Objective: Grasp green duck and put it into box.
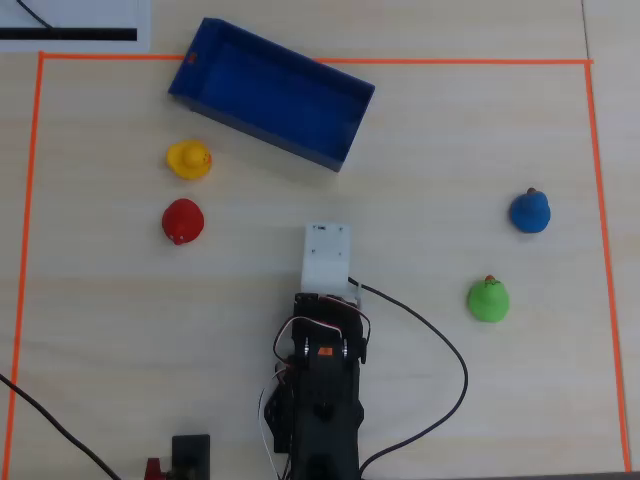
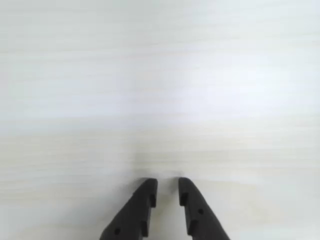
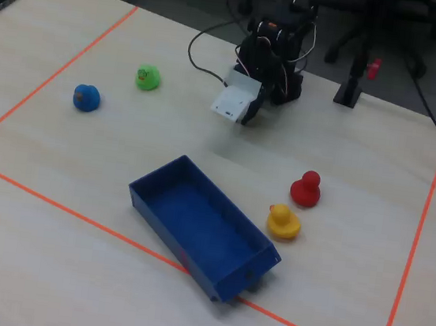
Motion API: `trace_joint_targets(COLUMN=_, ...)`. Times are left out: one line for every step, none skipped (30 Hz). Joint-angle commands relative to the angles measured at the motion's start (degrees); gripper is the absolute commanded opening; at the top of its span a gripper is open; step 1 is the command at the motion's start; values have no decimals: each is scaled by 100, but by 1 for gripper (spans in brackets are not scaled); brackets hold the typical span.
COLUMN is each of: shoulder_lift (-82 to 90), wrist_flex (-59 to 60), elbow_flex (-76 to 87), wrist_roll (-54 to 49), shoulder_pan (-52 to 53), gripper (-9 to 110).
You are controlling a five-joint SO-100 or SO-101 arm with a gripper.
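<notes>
The green duck (image 1: 488,299) sits on the pale wooden table, to the right of my arm (image 1: 322,380) in the overhead view and at the left in the fixed view (image 3: 148,77). The dark blue box (image 1: 250,128) lies at an angle at the top of the overhead view and in the foreground of the fixed view (image 3: 170,233); it looks empty. My gripper (image 2: 167,182) shows in the wrist view with a narrow gap between its dark fingers. Nothing is between them and only bare table lies below. In the overhead view the white wrist camera housing (image 1: 326,255) hides the fingers.
A blue duck (image 1: 530,212) sits up and to the right of the green one. A yellow duck (image 1: 188,159) and a red duck (image 1: 183,221) sit left of the arm. Orange tape (image 1: 600,250) frames the work area. A cable (image 1: 440,350) loops to the right of the arm.
</notes>
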Motion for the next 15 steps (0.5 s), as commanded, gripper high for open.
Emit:
trace_joint_targets(shoulder_lift=-26, wrist_flex=62, elbow_flex=18, wrist_roll=70, shoulder_pan=-70, gripper=3)
trace_joint_targets(shoulder_lift=-26, wrist_flex=62, elbow_flex=18, wrist_roll=70, shoulder_pan=-70, gripper=3)
trace_joint_targets(shoulder_lift=-26, wrist_flex=62, elbow_flex=18, wrist_roll=70, shoulder_pan=-70, gripper=3)
trace_joint_targets(shoulder_lift=-26, wrist_flex=62, elbow_flex=18, wrist_roll=70, shoulder_pan=-70, gripper=3)
trace_joint_targets(shoulder_lift=-26, wrist_flex=62, elbow_flex=18, wrist_roll=70, shoulder_pan=-70, gripper=3)
trace_joint_targets(shoulder_lift=-26, wrist_flex=62, elbow_flex=18, wrist_roll=70, shoulder_pan=-70, gripper=3)
trace_joint_targets(shoulder_lift=-26, wrist_flex=62, elbow_flex=18, wrist_roll=70, shoulder_pan=-70, gripper=3)
trace_joint_targets(shoulder_lift=-26, wrist_flex=62, elbow_flex=18, wrist_roll=70, shoulder_pan=-70, gripper=3)
trace_joint_targets(shoulder_lift=-26, wrist_flex=62, elbow_flex=18, wrist_roll=70, shoulder_pan=-70, gripper=3)
trace_joint_targets(shoulder_lift=-26, wrist_flex=62, elbow_flex=18, wrist_roll=70, shoulder_pan=-70, gripper=3)
trace_joint_targets(shoulder_lift=-26, wrist_flex=62, elbow_flex=18, wrist_roll=70, shoulder_pan=-79, gripper=3)
trace_joint_targets(shoulder_lift=-26, wrist_flex=62, elbow_flex=18, wrist_roll=70, shoulder_pan=-79, gripper=3)
trace_joint_targets(shoulder_lift=-26, wrist_flex=62, elbow_flex=18, wrist_roll=70, shoulder_pan=-79, gripper=3)
trace_joint_targets(shoulder_lift=-26, wrist_flex=62, elbow_flex=18, wrist_roll=26, shoulder_pan=-79, gripper=1)
trace_joint_targets(shoulder_lift=-26, wrist_flex=62, elbow_flex=18, wrist_roll=18, shoulder_pan=-79, gripper=0)
